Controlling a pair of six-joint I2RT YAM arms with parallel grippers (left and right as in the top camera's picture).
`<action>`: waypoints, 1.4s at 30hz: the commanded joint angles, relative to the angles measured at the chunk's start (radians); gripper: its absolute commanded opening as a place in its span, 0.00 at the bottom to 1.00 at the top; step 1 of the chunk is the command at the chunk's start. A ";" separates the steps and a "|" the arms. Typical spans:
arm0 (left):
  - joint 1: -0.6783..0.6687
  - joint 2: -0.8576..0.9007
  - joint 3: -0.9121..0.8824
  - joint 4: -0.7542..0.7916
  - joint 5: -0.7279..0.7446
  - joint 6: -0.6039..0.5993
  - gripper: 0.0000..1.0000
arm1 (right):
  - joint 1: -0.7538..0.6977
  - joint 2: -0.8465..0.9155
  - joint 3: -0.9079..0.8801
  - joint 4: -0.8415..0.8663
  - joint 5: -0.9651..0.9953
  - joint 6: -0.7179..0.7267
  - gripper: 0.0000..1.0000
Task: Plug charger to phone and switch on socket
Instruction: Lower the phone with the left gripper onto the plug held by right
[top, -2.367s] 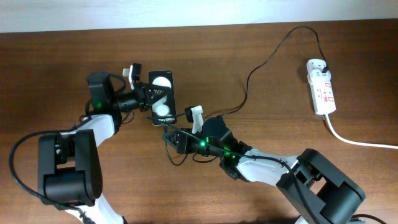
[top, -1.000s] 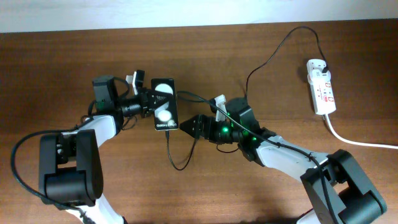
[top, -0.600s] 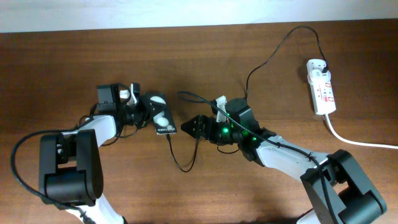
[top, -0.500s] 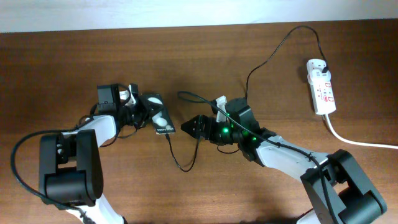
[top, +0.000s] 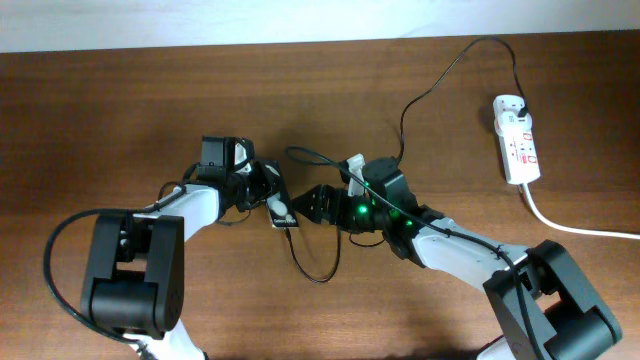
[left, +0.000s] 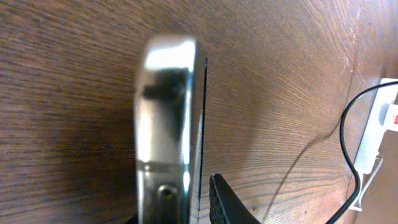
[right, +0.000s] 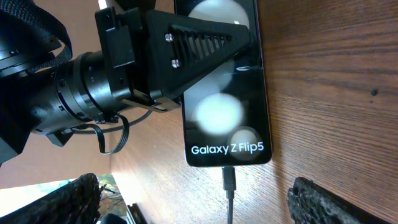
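The black phone (top: 282, 208) lies face up on the table, its screen (right: 227, 106) reading "Galaxy Z Flip5". The charger's connector (right: 229, 180) sits in the phone's bottom port, and the thin black cable (top: 318, 272) loops across the table to the plug in the white socket (top: 517, 140). My left gripper (top: 264, 188) straddles the phone's top end. In the left wrist view the phone's silver edge (left: 165, 124) stands a sliver away from the one visible finger (left: 227, 205), so the jaws are slightly open. My right gripper (right: 205, 208) stands wide open just right of the phone's lower end, holding nothing.
The socket's thick white cord (top: 575, 227) runs off the right edge. The charger cable arches near the back edge (top: 450, 65) before it reaches the socket. Both arms meet at the table's middle, and bare wood lies to the left and front.
My left arm has carried the phone to the right, close to the right gripper, and its jaws have eased off the phone. The cable loop shifted right with it. The right arm has moved and opened its gripper wide.
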 joint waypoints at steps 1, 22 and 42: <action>-0.003 -0.017 0.000 -0.014 -0.039 0.016 0.20 | -0.006 -0.019 0.006 0.003 0.010 -0.014 0.99; -0.003 -0.017 0.000 -0.035 -0.042 0.016 0.68 | -0.006 -0.019 0.006 0.003 0.009 -0.014 0.99; -0.001 -0.017 0.000 -0.042 -0.044 0.016 0.92 | -0.006 -0.019 0.006 0.003 0.009 -0.014 0.99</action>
